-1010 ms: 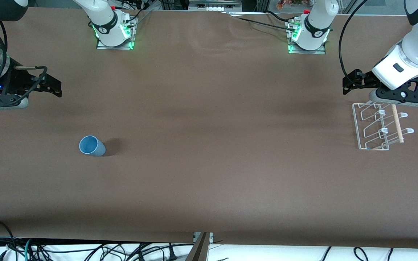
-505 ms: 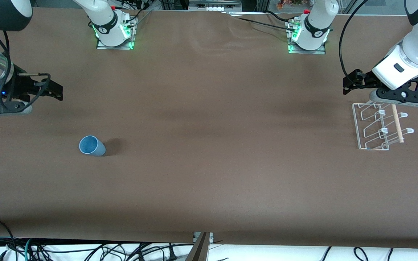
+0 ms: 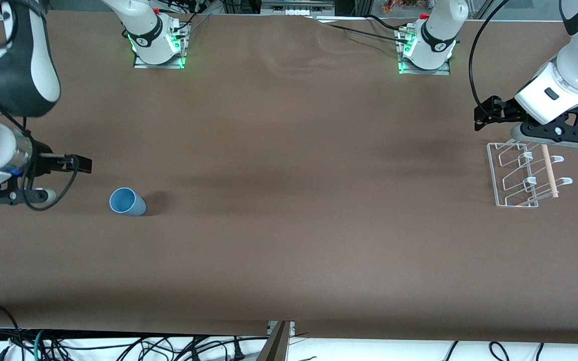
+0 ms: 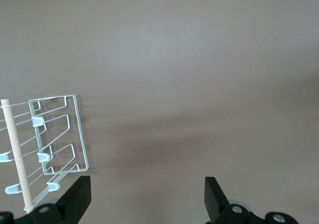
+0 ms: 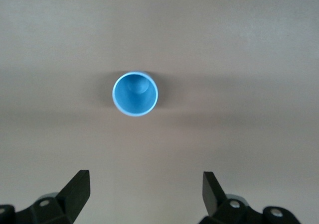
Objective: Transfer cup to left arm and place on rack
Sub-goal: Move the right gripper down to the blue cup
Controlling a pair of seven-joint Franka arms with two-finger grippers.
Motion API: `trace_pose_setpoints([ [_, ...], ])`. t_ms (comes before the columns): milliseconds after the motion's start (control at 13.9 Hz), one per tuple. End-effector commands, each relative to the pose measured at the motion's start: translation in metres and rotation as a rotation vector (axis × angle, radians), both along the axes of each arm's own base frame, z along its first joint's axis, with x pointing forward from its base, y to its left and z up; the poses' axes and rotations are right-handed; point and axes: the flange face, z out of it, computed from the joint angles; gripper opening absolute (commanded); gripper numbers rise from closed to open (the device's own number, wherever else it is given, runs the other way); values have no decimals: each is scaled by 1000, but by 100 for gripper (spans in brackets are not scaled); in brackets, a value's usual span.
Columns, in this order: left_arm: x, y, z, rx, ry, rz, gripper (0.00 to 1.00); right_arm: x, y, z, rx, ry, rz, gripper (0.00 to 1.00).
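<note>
Right arm: enters at the front view's left edge, wrist pointing nearly straight down, right gripper [image 3: 84,164] at mid-left of frame, fingers spread wide, empty. Left arm: upper right of frame, waiting, left gripper [image 3: 479,118] pointing straight down, fingers [image 4: 79,196] spread wide, empty.

The small tapered plastic cup [image 3: 127,201] is plain light blue, brighter blue inside. The clear acrylic and wire rack [image 3: 517,174] is white with pale blue peg tips and a light tan wooden dowel [image 3: 549,171]. The table covering [image 3: 289,240] is plain brown.
</note>
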Motion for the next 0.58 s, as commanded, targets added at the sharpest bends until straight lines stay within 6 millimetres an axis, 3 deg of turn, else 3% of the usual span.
trace_pose_setpoints([
  [0,-1,2,7,12,1,10,100,7,-8,-43,-1,-2,17,100],
  [361,-1,0,5,11,6,8,100,18,-9,-131,12,-19,38,100],
  [505,0,0,3,10,9,4,100,16,-10,-148,16,-33,47,100],
])
